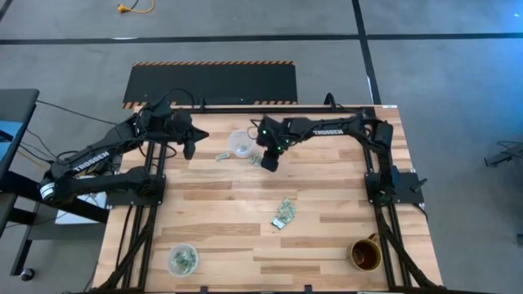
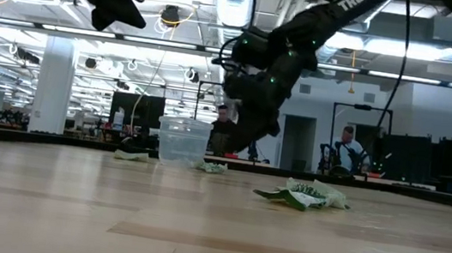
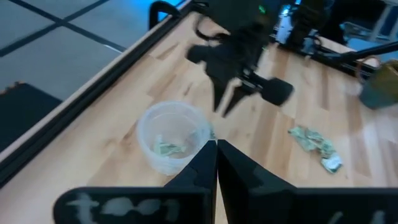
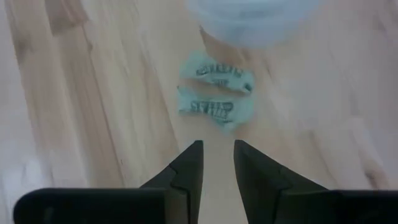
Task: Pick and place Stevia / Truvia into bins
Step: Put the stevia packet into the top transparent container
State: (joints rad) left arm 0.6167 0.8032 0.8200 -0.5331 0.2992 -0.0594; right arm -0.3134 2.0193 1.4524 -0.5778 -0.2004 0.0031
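The right tool (image 4: pixel 217 158) hangs over the tabletop (image 1: pixel 229 204) with its two dark fingers (image 4: pixel 186 163) a little apart and nothing between them. Just ahead of its tips lie two pale green packets (image 4: pixel 214 93), flat on the wood, side by side and touching, with dark print on them. They sit beside a clear cup (image 1: pixel 241 144) at the far middle of the tabletop; this cup holds a few packets (image 3: pixel 165 148). The left tool (image 3: pixel 216 155) hovers on the cup's other side, fingers pressed together and empty. One more packet (image 1: pixel 221 157) lies near the cup. A loose pile (image 1: pixel 283 214) of packets rests well apart, toward the tabletop's middle. A second cup (image 1: pixel 183 259) with packets inside stands at the near left corner.
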